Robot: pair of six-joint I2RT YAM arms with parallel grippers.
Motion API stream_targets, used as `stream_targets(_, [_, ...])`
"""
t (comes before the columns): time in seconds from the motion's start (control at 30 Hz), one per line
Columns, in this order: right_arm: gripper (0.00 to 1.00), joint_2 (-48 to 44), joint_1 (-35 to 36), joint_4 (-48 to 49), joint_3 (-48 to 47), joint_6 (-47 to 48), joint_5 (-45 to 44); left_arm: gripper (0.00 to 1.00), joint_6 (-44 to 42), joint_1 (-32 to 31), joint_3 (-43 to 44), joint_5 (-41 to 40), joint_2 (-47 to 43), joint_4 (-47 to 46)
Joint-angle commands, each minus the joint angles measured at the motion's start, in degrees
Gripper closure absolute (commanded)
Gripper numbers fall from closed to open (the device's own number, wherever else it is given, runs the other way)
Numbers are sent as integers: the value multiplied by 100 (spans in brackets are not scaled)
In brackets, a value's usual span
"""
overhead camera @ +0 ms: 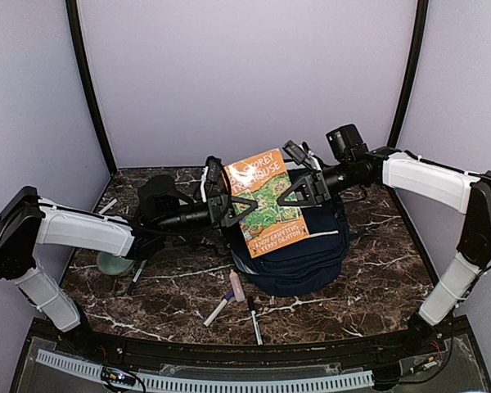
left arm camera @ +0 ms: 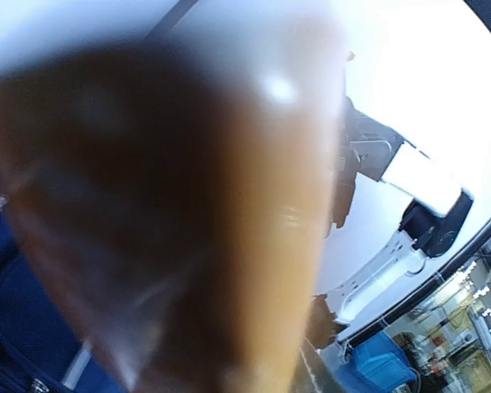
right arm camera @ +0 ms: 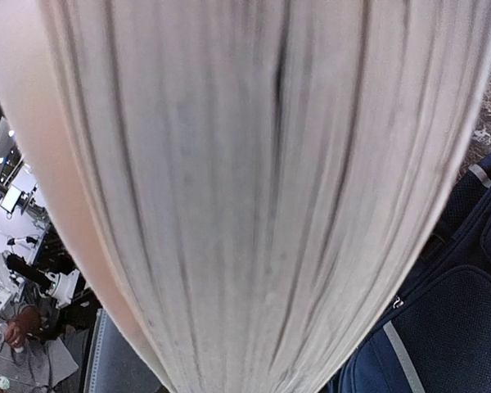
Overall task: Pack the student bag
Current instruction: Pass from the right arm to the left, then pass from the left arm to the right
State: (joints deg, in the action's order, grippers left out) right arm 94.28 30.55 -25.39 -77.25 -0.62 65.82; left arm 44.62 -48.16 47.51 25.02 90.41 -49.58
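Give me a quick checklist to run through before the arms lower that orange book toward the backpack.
1. Grip of the right gripper on the book: ok, closed on its page-edge side.
2. Grip of the left gripper: cannot tell; it meets the book's left edge, but its fingers are hidden.
3. Book over the student bag: ok, held tilted above its upper part.
4. Bag's main opening unzipped: cannot tell; the book covers it.
5. Path free of the pens: ok, they lie on the table in front of the bag.
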Motion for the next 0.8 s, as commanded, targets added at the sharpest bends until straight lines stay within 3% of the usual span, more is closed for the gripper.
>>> stream_targets(0.0, [100,-252,17,-471,50,536,-221,79,201,0,176,289,44,-892])
stream_targets(0.1, [87,-448,19,-111,270,260,-160,91,370,0,93,275,83,-1199])
stream_targets(0.2, [64,-562,21,87,503,132,-220,96,457,-1,-2,159,42,-1418])
stream_targets(0.3, [53,-540,41,212,713,29,-110,98,563,0,-87,28,-30,-1620])
stream_targets(0.43, [50,-479,133,185,802,52,-72,98,542,0,-80,-137,-103,-1495])
stream_targets(0.6, [57,-488,139,377,817,-144,97,99,460,0,-1,-133,-88,-1233])
stream_targets(0.77, [58,-475,125,578,698,-431,352,100,521,0,42,-88,-22,-1238])
